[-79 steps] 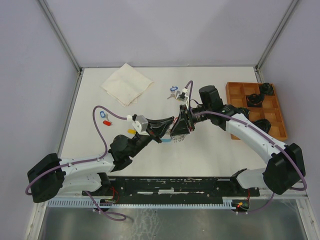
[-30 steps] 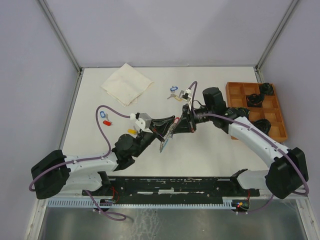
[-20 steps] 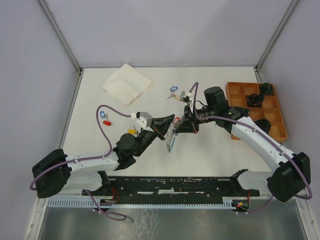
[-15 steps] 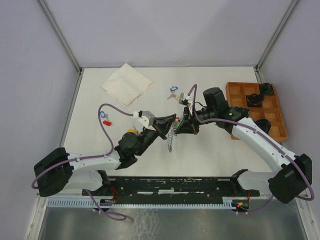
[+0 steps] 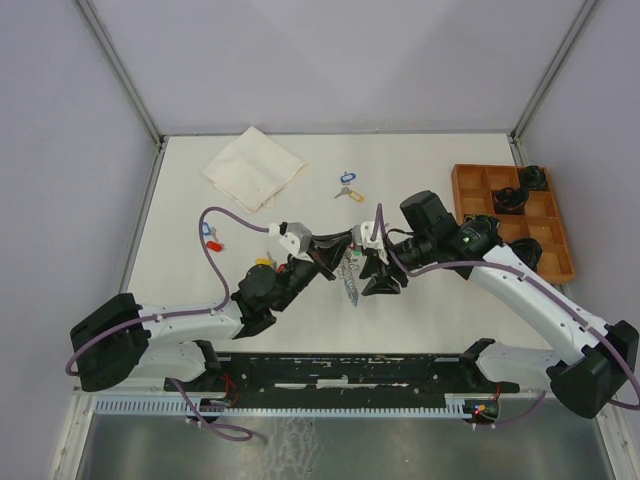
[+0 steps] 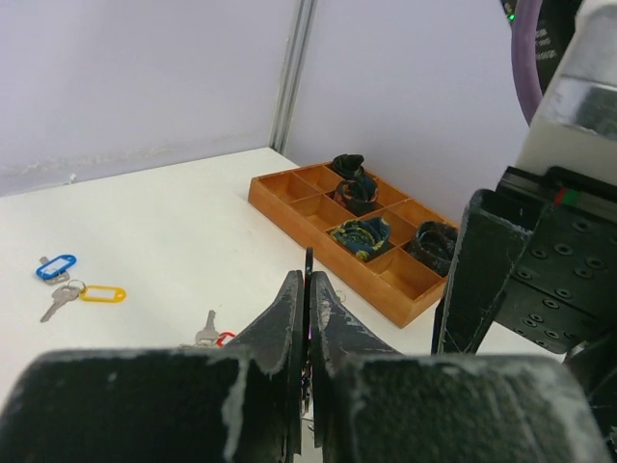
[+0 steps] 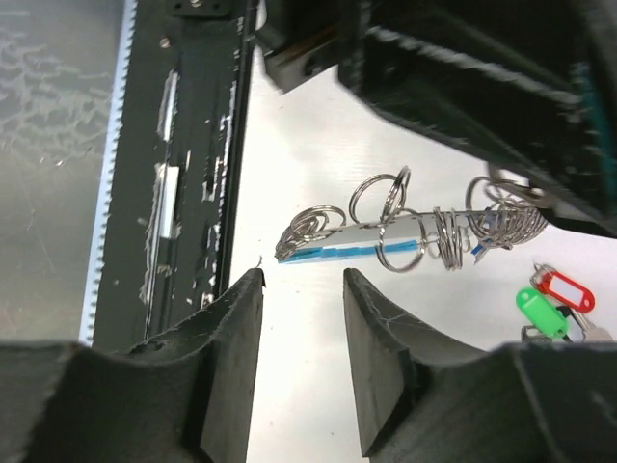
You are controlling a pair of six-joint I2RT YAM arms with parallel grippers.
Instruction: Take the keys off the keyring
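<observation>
My left gripper (image 5: 343, 254) is clamped shut on the keyring (image 5: 350, 281), held over the middle of the table (image 5: 430, 310) near of loose tagged keys (image 5: 347, 186), and just right of it my right gripper (image 5: 376, 275) stands open, gripping nothing.

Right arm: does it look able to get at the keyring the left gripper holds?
Probably yes. The right gripper is open, and the keyring dangles with its free end just past the fingertips, nothing between. The left gripper, shut on the other end, crowds only that side.
</observation>
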